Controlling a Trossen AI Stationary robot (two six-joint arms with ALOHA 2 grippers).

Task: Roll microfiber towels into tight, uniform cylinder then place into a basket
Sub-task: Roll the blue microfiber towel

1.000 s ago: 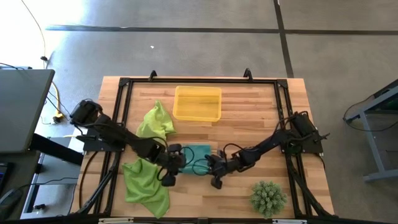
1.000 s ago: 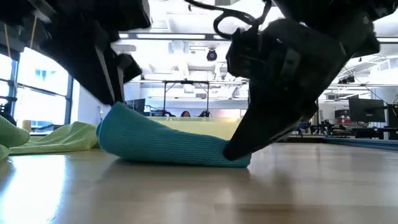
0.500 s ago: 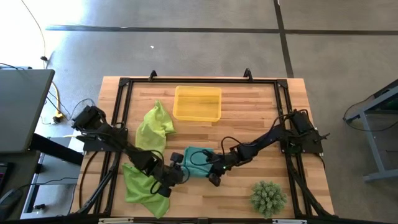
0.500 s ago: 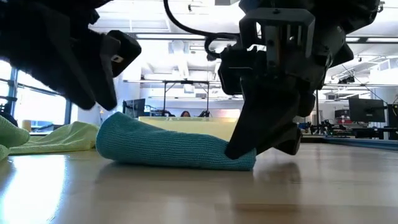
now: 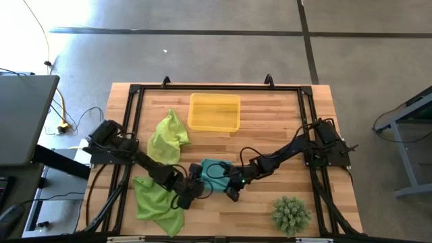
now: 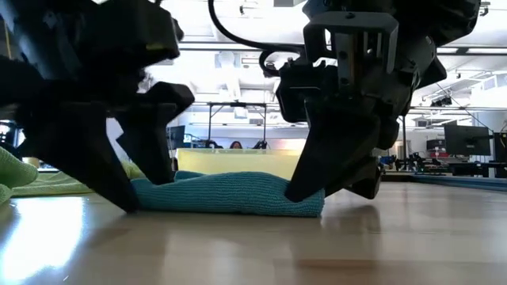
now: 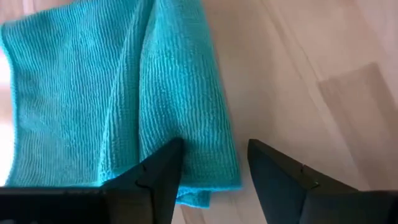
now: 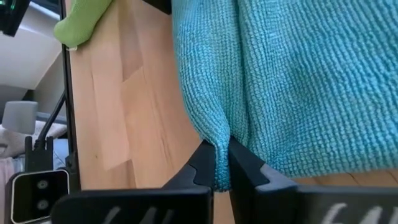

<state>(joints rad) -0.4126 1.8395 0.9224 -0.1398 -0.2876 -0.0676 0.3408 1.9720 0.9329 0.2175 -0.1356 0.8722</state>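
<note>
The teal microfiber towel (image 5: 213, 169) lies folded on the wooden bench (image 5: 270, 121), in the near middle, between the two arms. The right claw (image 8: 222, 163) pinches a fold of its edge, fingers pressed together on the cloth. The left claw (image 7: 214, 163) stands spread at the towel's other end, one finger (image 7: 155, 171) resting on the cloth and the other over bare wood. One lime-green towel (image 5: 168, 135) lies crumpled beside the yellow basket (image 5: 214, 113), which sits at the bench's far side; another lime-green towel (image 5: 154, 198) lies under the left arm. A spiky green plant (image 5: 291, 214) sits at the near right corner.
</note>
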